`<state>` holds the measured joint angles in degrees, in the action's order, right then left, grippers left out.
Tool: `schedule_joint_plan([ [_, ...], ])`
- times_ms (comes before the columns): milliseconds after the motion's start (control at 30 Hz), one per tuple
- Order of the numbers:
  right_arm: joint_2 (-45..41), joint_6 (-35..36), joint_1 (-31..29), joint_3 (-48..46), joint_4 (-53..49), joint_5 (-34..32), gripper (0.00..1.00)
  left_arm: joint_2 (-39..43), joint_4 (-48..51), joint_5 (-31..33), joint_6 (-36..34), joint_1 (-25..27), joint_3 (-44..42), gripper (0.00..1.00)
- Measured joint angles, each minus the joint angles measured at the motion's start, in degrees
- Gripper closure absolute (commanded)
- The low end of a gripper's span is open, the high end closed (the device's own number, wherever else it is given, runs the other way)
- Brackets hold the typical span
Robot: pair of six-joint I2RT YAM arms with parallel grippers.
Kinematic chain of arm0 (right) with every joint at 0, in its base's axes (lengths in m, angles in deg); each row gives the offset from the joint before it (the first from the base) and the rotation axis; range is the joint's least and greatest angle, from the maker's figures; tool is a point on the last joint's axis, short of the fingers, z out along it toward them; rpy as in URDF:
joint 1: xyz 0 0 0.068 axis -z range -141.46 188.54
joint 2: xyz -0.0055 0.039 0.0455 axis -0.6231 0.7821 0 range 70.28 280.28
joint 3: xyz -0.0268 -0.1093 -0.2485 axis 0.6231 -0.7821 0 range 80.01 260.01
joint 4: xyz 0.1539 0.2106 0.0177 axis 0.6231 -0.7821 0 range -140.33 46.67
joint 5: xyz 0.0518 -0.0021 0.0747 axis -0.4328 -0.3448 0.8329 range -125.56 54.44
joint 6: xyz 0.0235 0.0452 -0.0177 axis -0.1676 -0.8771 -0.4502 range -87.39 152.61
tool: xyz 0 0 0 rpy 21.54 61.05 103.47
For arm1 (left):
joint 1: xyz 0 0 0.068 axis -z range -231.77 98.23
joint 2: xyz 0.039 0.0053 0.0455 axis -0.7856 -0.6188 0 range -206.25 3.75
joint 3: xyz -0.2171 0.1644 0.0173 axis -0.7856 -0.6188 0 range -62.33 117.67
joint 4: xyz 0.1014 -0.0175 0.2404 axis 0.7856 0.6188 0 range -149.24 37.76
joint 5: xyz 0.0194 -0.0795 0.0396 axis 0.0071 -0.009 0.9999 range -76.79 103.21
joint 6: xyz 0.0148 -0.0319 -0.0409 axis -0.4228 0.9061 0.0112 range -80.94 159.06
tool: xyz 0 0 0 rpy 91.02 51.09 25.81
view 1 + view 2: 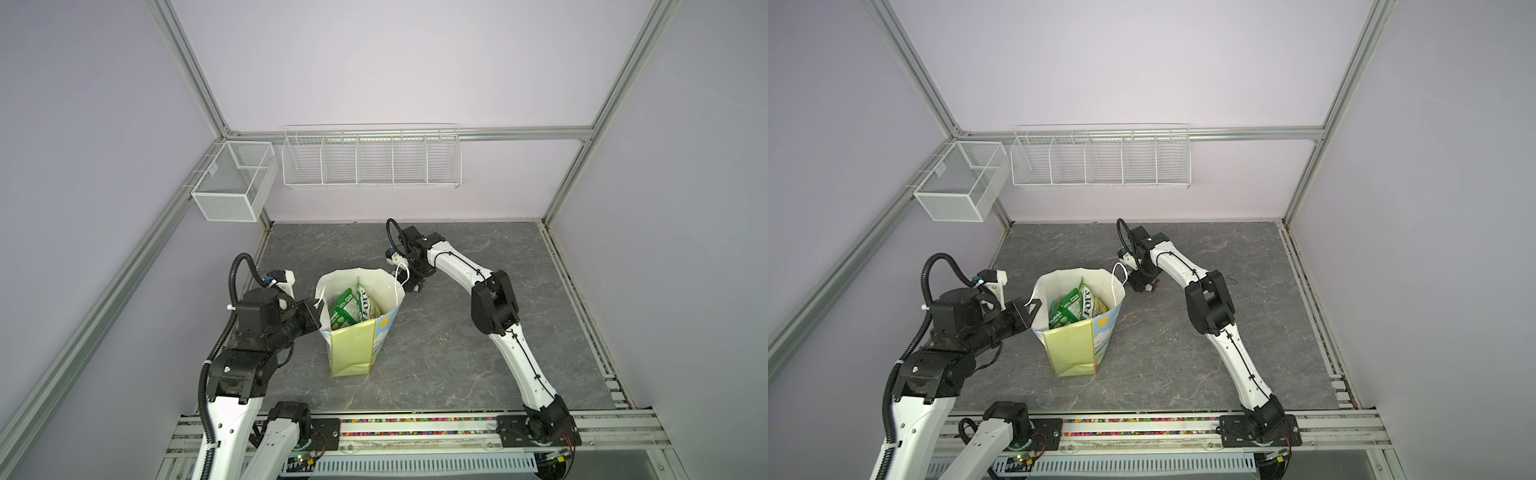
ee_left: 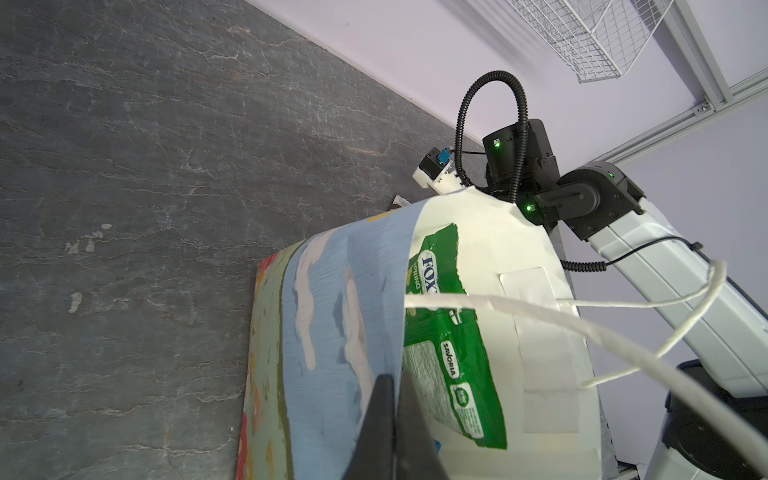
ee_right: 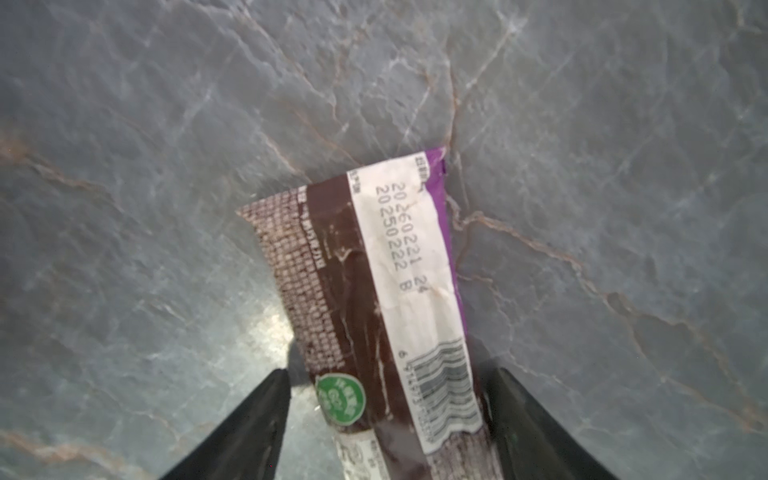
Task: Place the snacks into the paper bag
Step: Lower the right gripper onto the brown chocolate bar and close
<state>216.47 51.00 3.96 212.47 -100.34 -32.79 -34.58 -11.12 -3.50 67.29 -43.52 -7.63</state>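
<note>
The paper bag (image 1: 352,345) (image 1: 1069,349) stands upright mid-table with its mouth open. Green snacks sit inside it, among them a Fox's packet (image 1: 365,300) (image 1: 1089,300) (image 2: 440,324) and a green packet (image 1: 345,311). My left gripper (image 1: 318,306) (image 1: 1034,308) (image 2: 395,380) is shut on the bag's rim, one finger outside the blue printed face (image 2: 332,311) and one inside. Behind the bag a dark brown bar (image 3: 374,291) (image 1: 1154,286) lies flat on the table. My right gripper (image 1: 415,286) (image 1: 1144,287) (image 3: 390,374) is down over it, open, a finger on either side of the bar's near end.
White wire baskets hang on the back wall (image 1: 372,162) and at the left corner (image 1: 232,183). The bag's white cord handle (image 2: 623,303) loops loose near the right arm (image 1: 457,266). Grey stone tabletop (image 1: 457,332) spreads to the right of the bag.
</note>
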Motion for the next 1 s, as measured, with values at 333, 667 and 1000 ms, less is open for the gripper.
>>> schedule_joint_plan([
  [333,-1.53,-1.92,-0.04,-3.06,1.66,0.09,0.44,-0.33,0.39,-0.04,0.02,0.0,0.52,1.0],
  [667,-4.57,-3.74,-0.83,-8.39,3.74,0.02,0.63,-0.26,0.66,-0.04,0.07,0.0,0.66,1.0],
  [1000,-6.19,-5.27,-1.27,-10.8,4.68,0.13,0.74,-0.07,0.68,-0.07,0.13,0.0,0.68,1.0],
])
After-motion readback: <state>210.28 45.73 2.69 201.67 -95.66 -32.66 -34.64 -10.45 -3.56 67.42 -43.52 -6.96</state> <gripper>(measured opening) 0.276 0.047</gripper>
